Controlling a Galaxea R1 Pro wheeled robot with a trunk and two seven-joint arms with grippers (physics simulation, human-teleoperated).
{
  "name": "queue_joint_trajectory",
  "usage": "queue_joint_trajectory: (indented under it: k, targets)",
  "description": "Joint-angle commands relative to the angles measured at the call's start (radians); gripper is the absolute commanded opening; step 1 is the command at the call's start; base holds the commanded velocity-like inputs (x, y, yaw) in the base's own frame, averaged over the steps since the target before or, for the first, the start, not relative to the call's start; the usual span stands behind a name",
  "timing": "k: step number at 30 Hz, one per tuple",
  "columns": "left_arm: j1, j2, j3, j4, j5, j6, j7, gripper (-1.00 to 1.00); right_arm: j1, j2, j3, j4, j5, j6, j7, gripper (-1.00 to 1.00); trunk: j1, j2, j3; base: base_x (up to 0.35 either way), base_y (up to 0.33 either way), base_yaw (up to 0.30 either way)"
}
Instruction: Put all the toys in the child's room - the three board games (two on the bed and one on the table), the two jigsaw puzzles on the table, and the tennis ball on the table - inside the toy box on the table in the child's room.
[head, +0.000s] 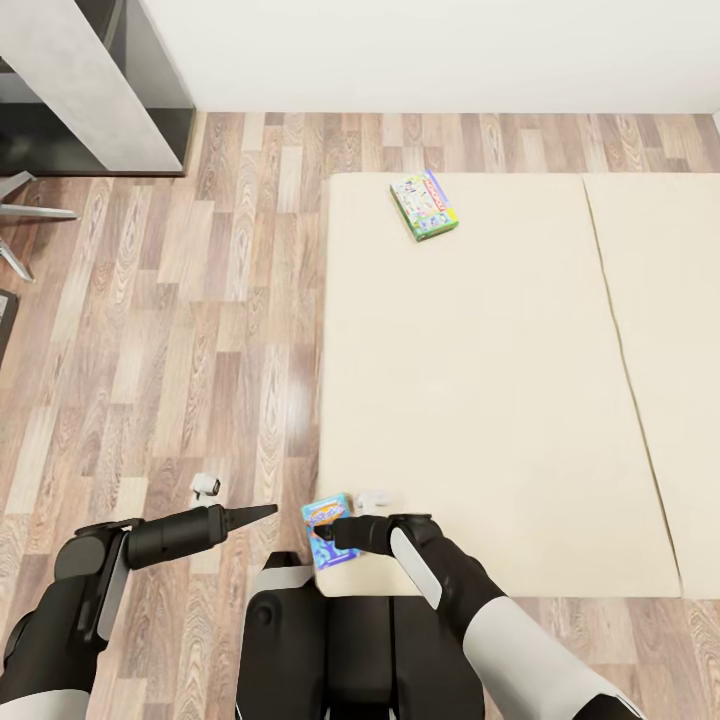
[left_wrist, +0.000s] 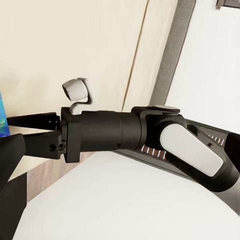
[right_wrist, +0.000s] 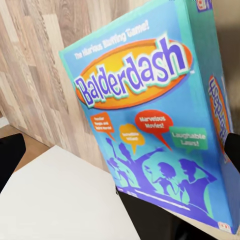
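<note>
A small blue board game, lettered "Balderdash", sits at the near left corner of the bed, partly over its edge. My right gripper is at this box and open, one finger clear of the box's side and the other by its far side. The green-edged Monopoly board game lies flat near the bed's far left corner. My left gripper hovers open over the wood floor, pointing at the right gripper from a short gap. The table and toy box are out of view.
A dark grey unit with a pale grey slab stands at the far left against the white wall. Chair legs reach in from the left edge. Wood-plank floor lies open left of the bed. A seam splits the mattress.
</note>
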Motion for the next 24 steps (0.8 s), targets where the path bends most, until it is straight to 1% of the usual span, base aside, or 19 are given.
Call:
queue_joint_trajectory:
  k: [1, 24]
  targets:
    - [0.0, 0.0, 0.0, 0.0, 0.0, 0.01, -0.004, 1.0, 0.0, 0.0, 0.0, 0.0, -0.001, 0.004, 0.001, 1.0, 0.001, -0.002, -0.001, 0.0, 0.086, 0.0]
    - [0.0, 0.0, 0.0, 0.0, 0.0, 0.01, -0.004, 1.0, 0.0, 0.0, -0.001, 0.0, -0.001, 0.004, 0.001, 1.0, 0.001, -0.002, -0.001, 0.0, 0.014, 0.0]
